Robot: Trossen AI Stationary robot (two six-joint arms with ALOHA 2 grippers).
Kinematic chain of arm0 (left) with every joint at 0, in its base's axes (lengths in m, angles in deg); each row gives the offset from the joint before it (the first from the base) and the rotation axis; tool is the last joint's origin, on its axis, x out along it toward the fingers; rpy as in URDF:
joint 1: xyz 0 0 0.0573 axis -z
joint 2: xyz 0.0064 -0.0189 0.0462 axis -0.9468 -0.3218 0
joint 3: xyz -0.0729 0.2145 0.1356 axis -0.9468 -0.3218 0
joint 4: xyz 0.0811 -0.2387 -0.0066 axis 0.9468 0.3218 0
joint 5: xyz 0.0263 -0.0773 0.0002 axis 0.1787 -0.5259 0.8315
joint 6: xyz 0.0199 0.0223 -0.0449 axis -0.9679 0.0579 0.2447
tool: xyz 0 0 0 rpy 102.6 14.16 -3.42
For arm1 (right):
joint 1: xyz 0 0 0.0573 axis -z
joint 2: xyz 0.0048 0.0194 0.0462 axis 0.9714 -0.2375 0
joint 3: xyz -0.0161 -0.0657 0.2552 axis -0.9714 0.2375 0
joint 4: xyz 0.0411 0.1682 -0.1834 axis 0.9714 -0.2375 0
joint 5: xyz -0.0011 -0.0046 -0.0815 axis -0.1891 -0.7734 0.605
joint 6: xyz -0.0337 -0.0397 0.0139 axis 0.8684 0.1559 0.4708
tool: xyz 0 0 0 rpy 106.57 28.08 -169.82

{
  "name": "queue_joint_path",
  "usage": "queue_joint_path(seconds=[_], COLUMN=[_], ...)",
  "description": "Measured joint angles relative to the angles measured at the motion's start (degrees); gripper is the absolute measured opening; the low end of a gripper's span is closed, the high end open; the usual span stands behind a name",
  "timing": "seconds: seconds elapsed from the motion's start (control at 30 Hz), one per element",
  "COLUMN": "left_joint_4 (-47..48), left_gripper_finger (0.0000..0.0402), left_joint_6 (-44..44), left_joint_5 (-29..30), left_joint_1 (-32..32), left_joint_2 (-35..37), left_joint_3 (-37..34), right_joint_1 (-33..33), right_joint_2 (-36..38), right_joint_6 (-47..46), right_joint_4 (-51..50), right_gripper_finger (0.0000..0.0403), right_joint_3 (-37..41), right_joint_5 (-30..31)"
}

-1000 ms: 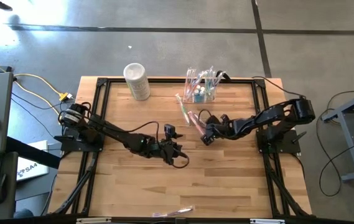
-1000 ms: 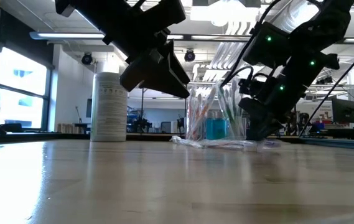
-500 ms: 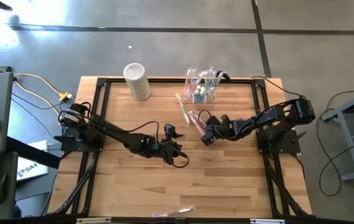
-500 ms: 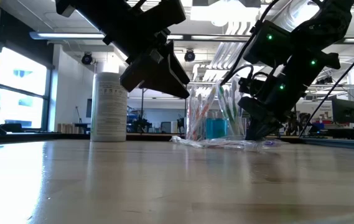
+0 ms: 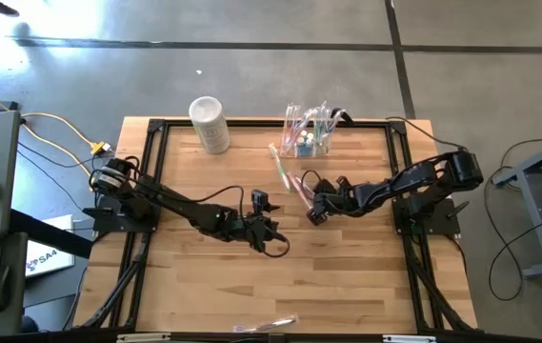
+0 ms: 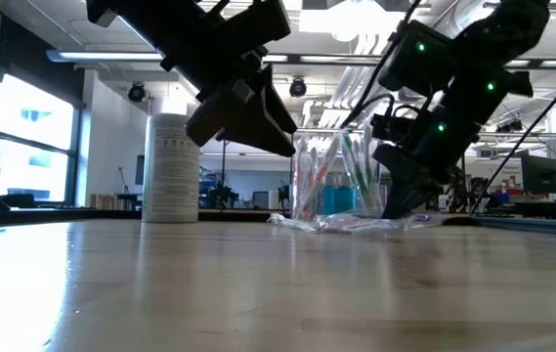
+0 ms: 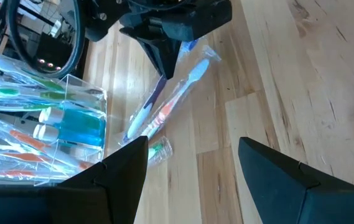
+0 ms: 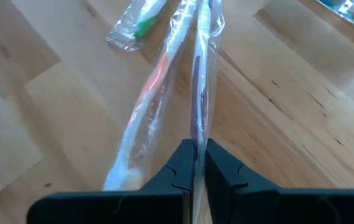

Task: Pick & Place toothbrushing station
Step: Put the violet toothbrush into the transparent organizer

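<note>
From above, my right gripper (image 5: 312, 215) sits right of table centre, pinched on a wrapped toothbrush (image 5: 298, 183); the toothbrushing station (image 5: 310, 140) stands at its twelve o'clock by the far edge. My left gripper (image 5: 272, 240) waits mid-table, jaws apart and empty.

At table height, the station (image 6: 334, 191) shows behind my right gripper (image 6: 395, 207).

My left wrist sees the station (image 7: 52, 127) beside loose wrapped brushes.

My right wrist shows my fingers (image 8: 183, 168) closed on the wrapper (image 8: 198, 99).
</note>
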Motion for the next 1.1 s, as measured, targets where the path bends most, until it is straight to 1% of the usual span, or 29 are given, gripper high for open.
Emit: queue_joint_path(seconds=[0.23,0.37,0.5,0.6,0.73,0.87,1.0,1.1], left_joint_4=[0.0,0.0,-1.1,-3.7,-8.8,-14.2,-16.0,-15.9], left_gripper_finger=[0.0244,0.0244,0.0244,0.0244,0.0244,0.0244,0.0244,0.0244], left_joint_6=[-2.2,-6.1,-9.4,-11.3,-15.0,-19.2,-23.9,-26.1], left_joint_5=[0.3,3.7,7.8,8.4,8.8,11.3,11.3,10.7], left_joint_1=[0.0,0.0,0.0,0.0,0.0,0.0,0.0,0.0], left_joint_2=[0.0,0.0,0.0,0.0,0.0,0.0,0.0,0.0], left_joint_3=[0.0,0.0,0.0,0.0,0.0,0.0,0.0,0.0], right_joint_1=[-3.3,-6.0,-9.0,-10.7,-11.7,-11.6,-11.8,-12.1], right_joint_2=[0.0,1.1,3.4,4.9,5.3,5.1,5.1,5.1], right_joint_6=[0.0,0.0,1.8,2.4,3.5,3.5,4.8,6.0], right_joint_4=[-13.8,-21.4,-21.7,-19.9,-17.9,-17.8,-15.2,-13.2], right_gripper_finger=[0.0008,0.0008,0.0008,0.0008,0.0008,0.0008,0.0008,0.0008], right_joint_3=[-8.9,-15.4,-20.2,-22.4,-22.7,-22.7,-22.7,-22.7], right_joint_5=[1.6,1.6,1.3,0.4,0.3,0.1,-0.1,-1.6])
